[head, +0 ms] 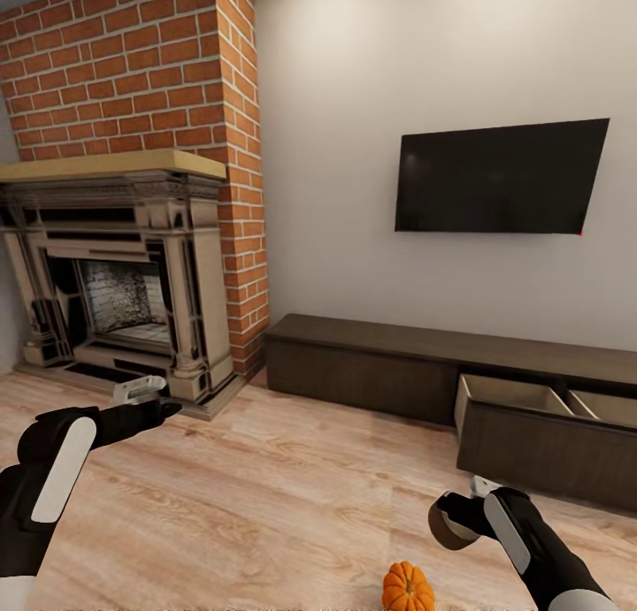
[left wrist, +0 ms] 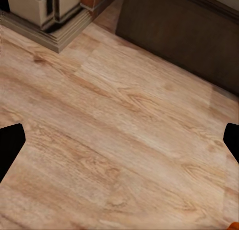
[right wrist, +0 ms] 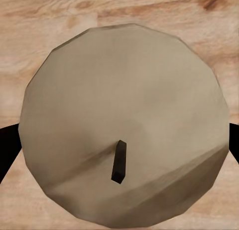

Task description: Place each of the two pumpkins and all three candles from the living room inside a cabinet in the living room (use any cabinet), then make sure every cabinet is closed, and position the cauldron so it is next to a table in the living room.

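My right gripper [head: 457, 517] is shut on a beige-grey candle [head: 447, 524] and holds it low over the wood floor. The right wrist view looks down on the candle's [right wrist: 124, 120] round top and dark wick, with a finger at each side. An orange pumpkin [head: 408, 588] sits on the floor just below and left of that hand. The long dark-brown cabinet [head: 372, 368] runs along the wall, with two drawers [head: 511, 397] standing open at its right end, their pale interiors showing. My left gripper [head: 152, 400] is open and empty, held over the floor near the fireplace.
A beige stone fireplace [head: 115, 275] with a brick chimney stands at the left, its base step jutting onto the floor. A black TV [head: 500, 178] hangs on the wall above the cabinet. Wood floor [head: 265, 487] stretches between me and the cabinet.
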